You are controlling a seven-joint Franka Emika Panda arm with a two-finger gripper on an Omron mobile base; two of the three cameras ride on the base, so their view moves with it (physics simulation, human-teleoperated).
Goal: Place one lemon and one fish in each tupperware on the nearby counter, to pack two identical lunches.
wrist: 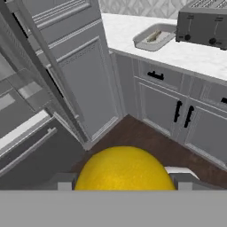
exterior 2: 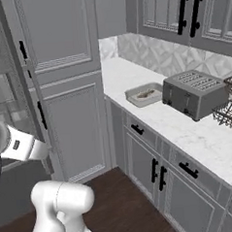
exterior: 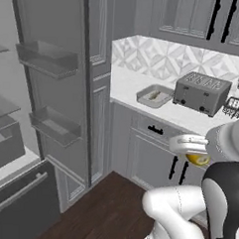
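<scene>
Lemon [wrist: 125,169] sits clamped in the hand [exterior: 193,151], apparently between both fingers

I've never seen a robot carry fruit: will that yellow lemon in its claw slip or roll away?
The lemon looks round and smooth, so it would probably roll once set down. Held between the gripper fingers, it seems firm, likely not crushed, though it might slip.

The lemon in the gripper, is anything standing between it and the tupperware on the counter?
Nothing visible does. The gripper holds the lemon out over the floor, short of the grey cabinets. The tupperware sits near the counter edge with a fish already inside; the toaster stands beside it, off the line.
</scene>
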